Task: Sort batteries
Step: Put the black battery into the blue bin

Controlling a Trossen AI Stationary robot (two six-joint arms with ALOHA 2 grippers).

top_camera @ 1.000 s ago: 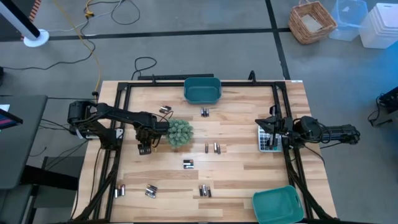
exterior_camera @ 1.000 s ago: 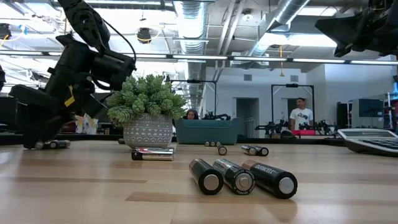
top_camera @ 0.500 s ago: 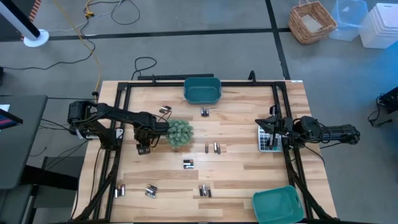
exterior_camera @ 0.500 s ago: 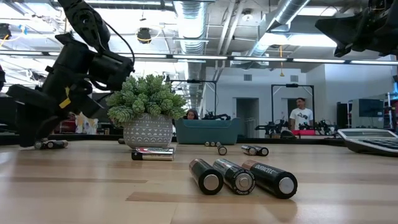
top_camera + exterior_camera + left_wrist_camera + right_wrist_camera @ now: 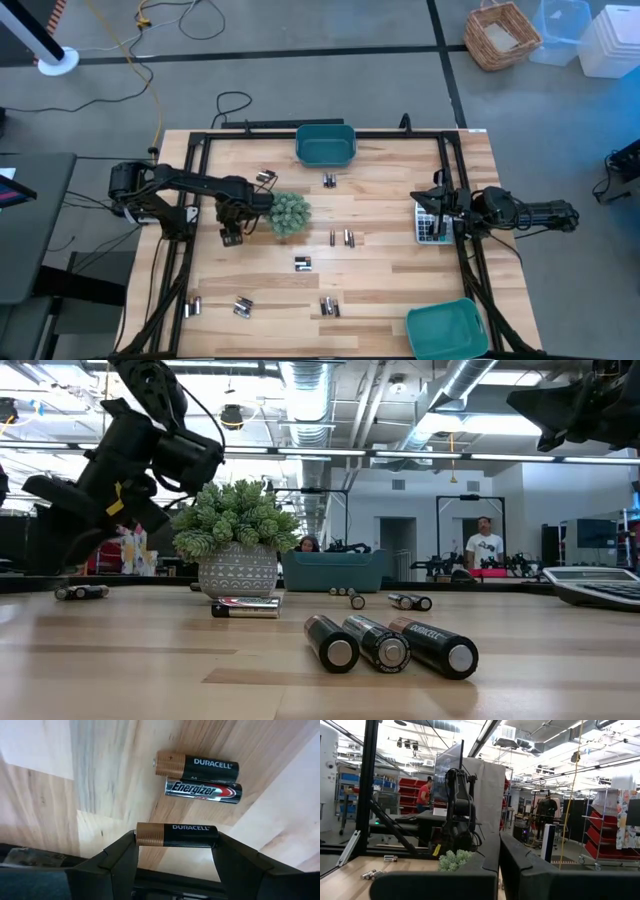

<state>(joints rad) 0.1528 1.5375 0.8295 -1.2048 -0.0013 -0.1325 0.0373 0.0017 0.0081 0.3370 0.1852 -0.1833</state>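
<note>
A black-and-copper battery (image 5: pixel 176 834) sits crosswise between the fingers of the left gripper (image 5: pixel 176 851), pinched end to end and clear of the table (image 5: pixel 400 250) — two more cells, a copper-topped battery (image 5: pixel 196 767) and a silver battery (image 5: pixel 203 790), lie side by side on the wood just beyond it. The rest of the batteries are scattered: a pair near the far bin (image 5: pixel 330 181), a pair at mid-table (image 5: pixel 344 238), another close by (image 5: pixel 302 264), and three small groups along the near edge (image 5: pixel 192 306), (image 5: pixel 242 306), (image 5: pixel 329 307). In the low view three cells lie together in the foreground (image 5: pixel 390 644).

The left gripper (image 5: pixel 231 236) hangs just beside the potted plant (image 5: pixel 289 213), on the table's left part. The step in hand looks like the carry after a pick: the cell is gripped and raised, not yet delivered. The next move calls for parting the fingers to let the cell go. Where that should happen, and which bin, if either, suits this kind of cell, cannot be told from here.

The right gripper (image 5: pixel 497 855) waits at the right edge above the calculator (image 5: pixel 427 222), its fingers pressed together and holding nothing.
</note>
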